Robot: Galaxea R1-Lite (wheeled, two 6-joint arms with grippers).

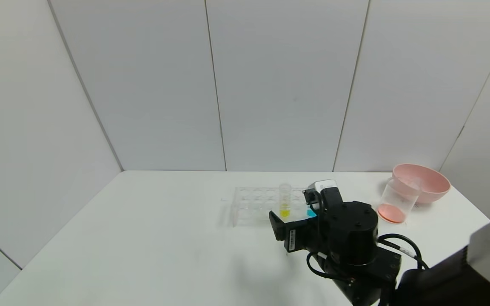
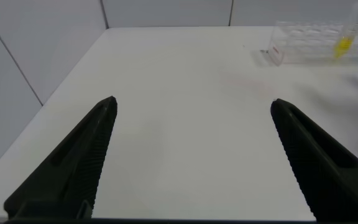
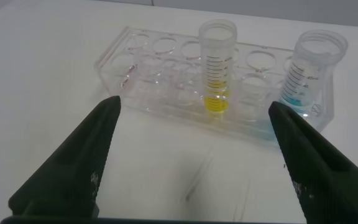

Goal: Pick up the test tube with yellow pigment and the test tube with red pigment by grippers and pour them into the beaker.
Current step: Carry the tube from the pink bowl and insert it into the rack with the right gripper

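Clear plastic rack [image 1: 257, 204] on the white worktop [image 1: 143, 238], taken as the landmark. The yellow tube [image 1: 285, 200] stands upright in a hole toward the rack's right end; the liquid fills only its lowest part. Two holes further right stands a blue tube [image 3: 309, 74], in the head view almost wholly hidden behind the right arm, with only a patch of blue showing. No red tube is visible in any view.

Right hand [image 3: 194, 155]: it hovers over the worktop just in front of the rack, fingers spread wide and empty, the yellow tube seen between them but apart from both. In the head view one fingertip shows at the left of its own black wrist body.

Left hand [image 2: 194, 158]: well left of the rack and nearer the robot, over bare worktop, fingers likewise spread and empty; out of the head view.

The beaker [image 1: 397, 200] stands well right of the rack, upright, with a red-orange layer at its bottom. A pink bowl [image 1: 423, 182] sits just behind it, partly overlapped by the beaker's rim; contact cannot be judged.
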